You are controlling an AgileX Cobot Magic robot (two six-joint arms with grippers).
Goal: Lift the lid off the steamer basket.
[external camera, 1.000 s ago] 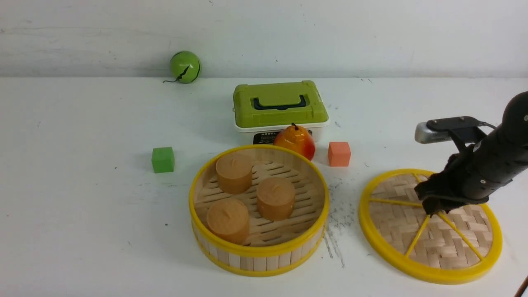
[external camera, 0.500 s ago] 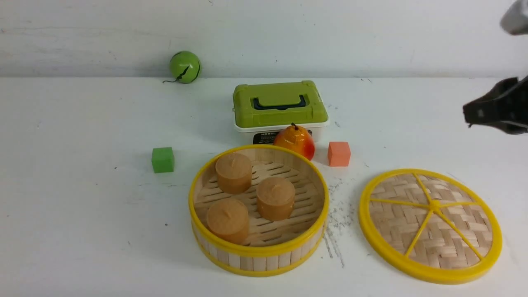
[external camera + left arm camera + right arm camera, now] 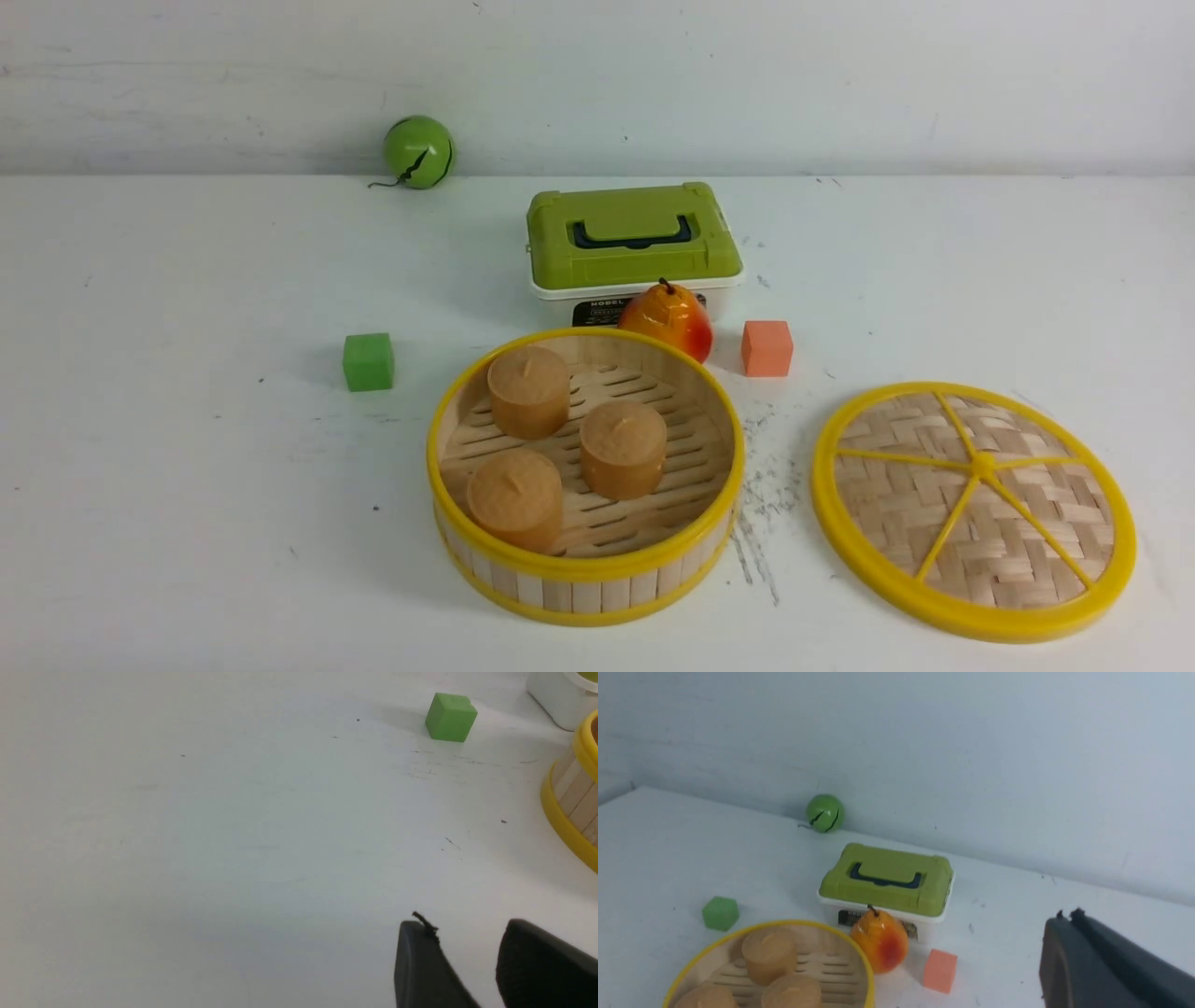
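Note:
The lid (image 3: 974, 509), a woven bamboo disc with a yellow rim and spokes, lies flat on the table to the right of the steamer basket (image 3: 585, 567). The basket stands uncovered and holds three brown cylinders (image 3: 623, 448); its yellow rim also shows in the left wrist view (image 3: 571, 821) and the right wrist view (image 3: 700, 956). Neither gripper shows in the front view. My left gripper (image 3: 465, 933) is open and empty over bare table. My right gripper (image 3: 1066, 921) is shut and empty, raised above the table; the lid is out of its view.
A green-lidded white box (image 3: 633, 238) stands behind the basket, with a pear (image 3: 667, 319) and an orange cube (image 3: 767, 348) in front of it. A green cube (image 3: 368, 361) sits left of the basket. A green ball (image 3: 417, 150) lies by the back wall.
My right gripper has let go of the lid's centre, lifted up and to the right, and left the front view. The lid stays flat on the table.

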